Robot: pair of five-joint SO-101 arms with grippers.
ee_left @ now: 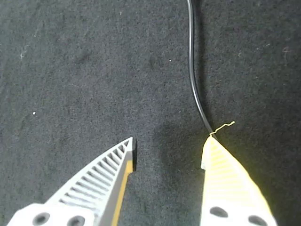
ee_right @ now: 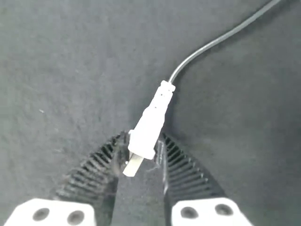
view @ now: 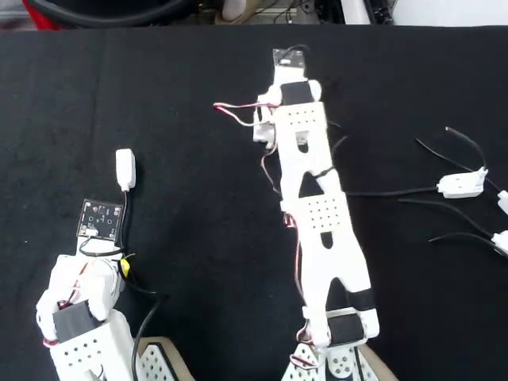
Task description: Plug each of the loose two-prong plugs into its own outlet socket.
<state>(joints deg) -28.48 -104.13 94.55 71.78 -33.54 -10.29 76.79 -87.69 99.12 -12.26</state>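
Right gripper point(ee_right: 142, 151): fingers point(ee_right: 186, 167) pinch white plug point(ee_right: 150, 122) by its body, probably light, rigid, best held there, not by limp cable point(ee_right: 211, 44); left gripper point(ee_left: 171, 141) fingers point(ee_left: 221, 165) spread wide, empty.

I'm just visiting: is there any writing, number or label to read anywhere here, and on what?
No text can be read.
The white plug in the right gripper bears no marking, and the black cloth is plain.
The dark square plate in the high view shows only pale dots, too small to read.
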